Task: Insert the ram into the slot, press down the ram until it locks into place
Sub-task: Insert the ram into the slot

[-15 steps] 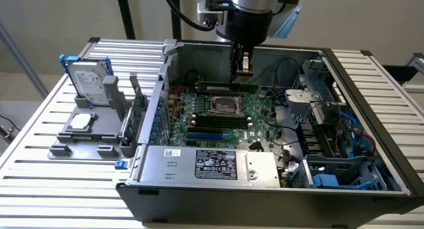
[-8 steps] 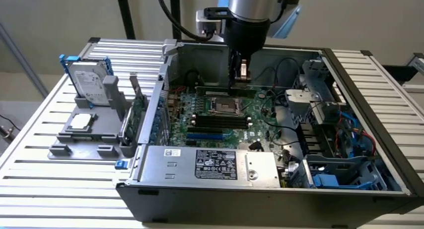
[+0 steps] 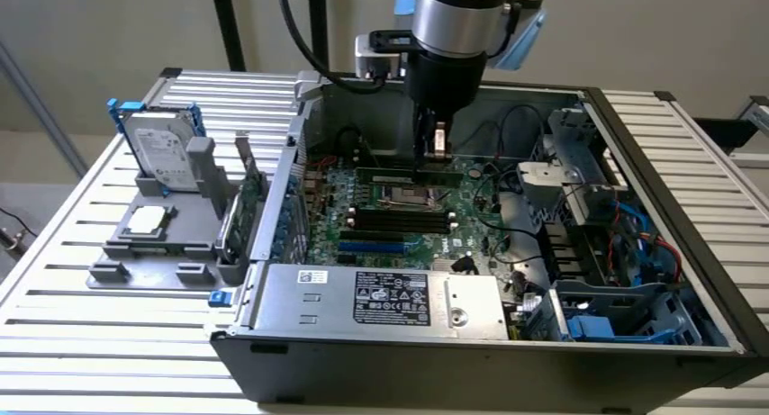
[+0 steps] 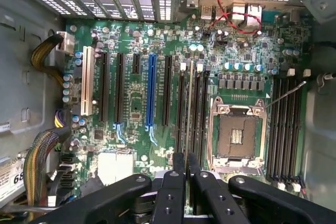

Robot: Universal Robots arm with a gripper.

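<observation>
The ram (image 3: 402, 176) is a thin green stick held on edge in my gripper, above the slots of the motherboard (image 3: 360, 244) just in front of the CPU socket (image 3: 415, 197). In the wrist view the ram (image 4: 189, 108) appears edge-on as a thin line among the black slots beside the socket (image 4: 236, 129). My gripper (image 3: 435, 156) hangs straight down inside the open computer case, right over the ram's top edge. The black fingers (image 4: 176, 182) are pressed close together, with my gripper (image 4: 186, 157) in line with the stick. The tips hold the ram.
Several empty black slots (image 4: 286, 129) lie on the socket's other side. Case walls, cable bundles (image 4: 44, 156), a drive cage (image 3: 577, 190) and the power supply (image 3: 384, 298) hem in the board. Outside the case, a grey fixture (image 3: 132, 244) holds a hard drive (image 3: 162, 154).
</observation>
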